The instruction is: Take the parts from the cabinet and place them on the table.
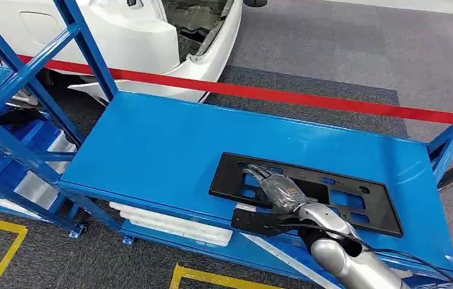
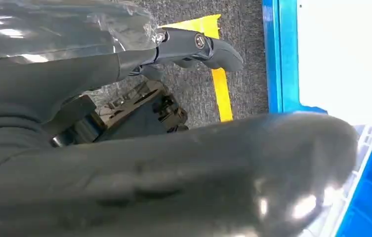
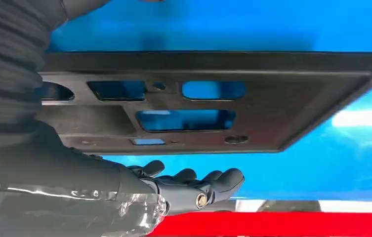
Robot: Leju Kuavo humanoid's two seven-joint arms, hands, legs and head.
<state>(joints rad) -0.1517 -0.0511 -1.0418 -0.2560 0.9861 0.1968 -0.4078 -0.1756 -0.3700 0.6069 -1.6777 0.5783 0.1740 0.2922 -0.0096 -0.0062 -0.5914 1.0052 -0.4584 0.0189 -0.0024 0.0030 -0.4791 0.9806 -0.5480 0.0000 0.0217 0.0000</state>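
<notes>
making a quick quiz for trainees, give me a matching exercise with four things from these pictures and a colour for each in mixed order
Things:
1. flat part with cut-outs under the right robot hand
2. table top
3. barrier tape stretched behind the table
4. car body beyond the tape

Colours:
A. white
B. blue
C. black
D. red

Pairs: 1-C, 2-B, 3-D, 4-A

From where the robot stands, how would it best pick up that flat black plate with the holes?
Probably by the long near edge, from the robot's own side. The black plate lies flat on the blue shelf, so fingers can't wrap it from above. The right hand hovers above it; its cutouts also offer finger holds.
</notes>
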